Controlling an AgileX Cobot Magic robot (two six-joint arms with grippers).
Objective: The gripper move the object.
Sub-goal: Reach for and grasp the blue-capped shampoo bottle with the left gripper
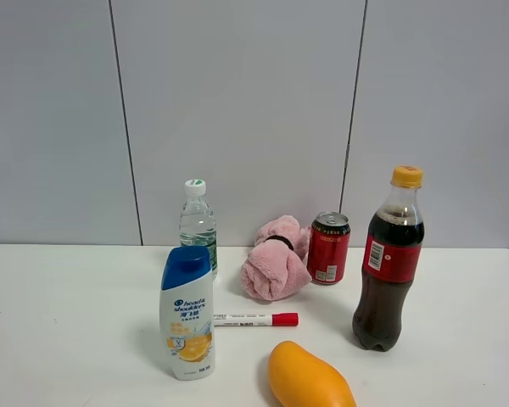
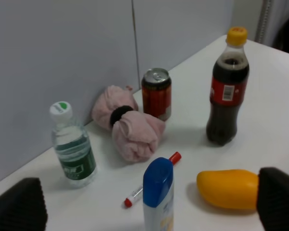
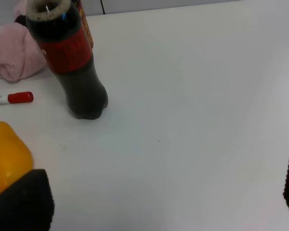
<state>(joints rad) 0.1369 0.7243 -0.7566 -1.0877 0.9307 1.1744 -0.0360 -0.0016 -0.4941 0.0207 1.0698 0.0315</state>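
The white Head & Shoulders shampoo bottle with a blue cap stands upright on the white table, front left of centre. No gripper shows in the exterior high view. In the left wrist view the bottle's blue cap rises between my left gripper's two black pads, which stand wide apart and do not touch it. My right gripper is open and empty above bare table, its pads at the frame's edges, with the cola bottle beyond it.
A clear water bottle stands behind the shampoo. A pink cloth, a red can and a dark cola bottle stand to the right. A red-capped marker and a yellow mango lie in front.
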